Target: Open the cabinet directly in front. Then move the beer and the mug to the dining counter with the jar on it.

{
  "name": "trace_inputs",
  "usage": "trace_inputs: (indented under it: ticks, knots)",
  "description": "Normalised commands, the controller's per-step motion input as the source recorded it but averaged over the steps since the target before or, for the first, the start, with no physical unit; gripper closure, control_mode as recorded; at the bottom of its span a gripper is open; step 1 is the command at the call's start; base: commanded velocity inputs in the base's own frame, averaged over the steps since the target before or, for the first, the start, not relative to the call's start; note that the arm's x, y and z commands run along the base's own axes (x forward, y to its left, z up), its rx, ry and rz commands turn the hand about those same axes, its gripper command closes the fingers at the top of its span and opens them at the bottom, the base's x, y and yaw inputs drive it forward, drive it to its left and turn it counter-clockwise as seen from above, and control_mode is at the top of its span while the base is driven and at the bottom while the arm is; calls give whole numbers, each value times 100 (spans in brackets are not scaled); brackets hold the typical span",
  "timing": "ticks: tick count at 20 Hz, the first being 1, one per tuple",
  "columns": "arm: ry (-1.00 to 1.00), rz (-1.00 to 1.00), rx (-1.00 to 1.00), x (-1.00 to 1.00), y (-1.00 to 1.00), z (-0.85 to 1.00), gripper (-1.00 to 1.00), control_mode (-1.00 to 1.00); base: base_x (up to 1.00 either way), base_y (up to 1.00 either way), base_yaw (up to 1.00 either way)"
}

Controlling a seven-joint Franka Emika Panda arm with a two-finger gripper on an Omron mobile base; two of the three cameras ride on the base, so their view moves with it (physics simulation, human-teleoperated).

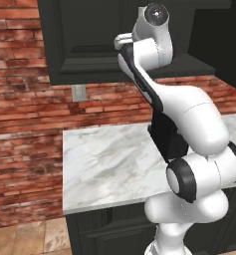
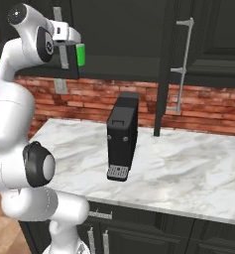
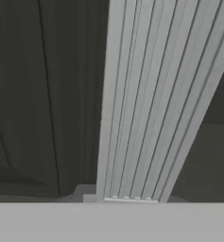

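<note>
The black wall cabinet [image 1: 79,40] hangs above the marble worktop. Its right door [image 2: 163,74] stands swung out, edge-on, with its silver bar handle [image 2: 186,64] showing. My gripper [image 2: 64,42] is up at the left door's vertical silver handle [image 2: 64,59], closed around the bar. That handle [image 3: 142,94] runs very close up the middle of the hand view, against the dark door panel. The green mug [image 2: 81,54] stands on the dark inner shelf just right of the gripper. The beer, the jar and the dining counter are out of view.
A black coffee machine [image 2: 123,136] stands on the marble worktop [image 1: 104,164] below the cabinet. Behind it is a red brick wall with a grey outlet [image 1: 78,92]. Black base cabinets with drawers [image 2: 153,233] sit under the worktop.
</note>
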Motion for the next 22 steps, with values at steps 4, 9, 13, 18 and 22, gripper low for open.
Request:
trace_inputs:
  ticks: [4, 9, 13, 18, 22]
  knots:
    - [-4, 2, -1, -23, 0, -27, 100, -100, 0, 0, 0]
    - [-33, 0, 0, -91, 32, -3, 100, -100, 0, 0, 0]
    - [-52, 0, -7, -100, 95, 0, 100, -100, 0, 0, 0]
    - [-46, -1, -8, -100, 100, 2, 100, -100, 0, 0, 0]
    - [-34, -10, -9, -83, 100, 17, 100, -100, 0, 0, 0]
